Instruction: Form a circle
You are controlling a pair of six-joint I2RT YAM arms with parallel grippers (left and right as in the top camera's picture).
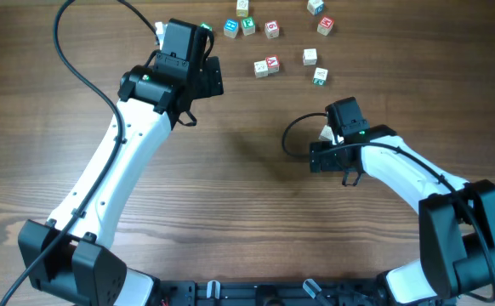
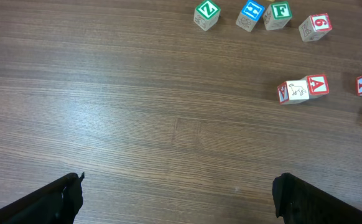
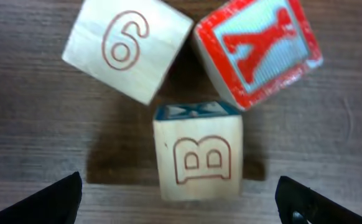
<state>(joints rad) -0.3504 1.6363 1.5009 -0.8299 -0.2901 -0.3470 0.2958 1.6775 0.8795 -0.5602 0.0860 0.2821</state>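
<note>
Of the circle only a tight cluster of three wooden letter cubes shows in the right wrist view: a pale "6" cube, a red-faced cube and a pale "B" cube. My right gripper hangs right above them, open, with its fingers wide on either side of the "B" cube and touching nothing. From overhead the right gripper hides most of the cluster; one pale cube peeks out. My left gripper is open over bare wood, and overhead it sits at the upper left.
Scattered letter cubes lie at the table's far side: green "Z", blue "H", green "F", red "9" and a touching pair with a red "A". Overhead shows several more there, such as a pale cube.
</note>
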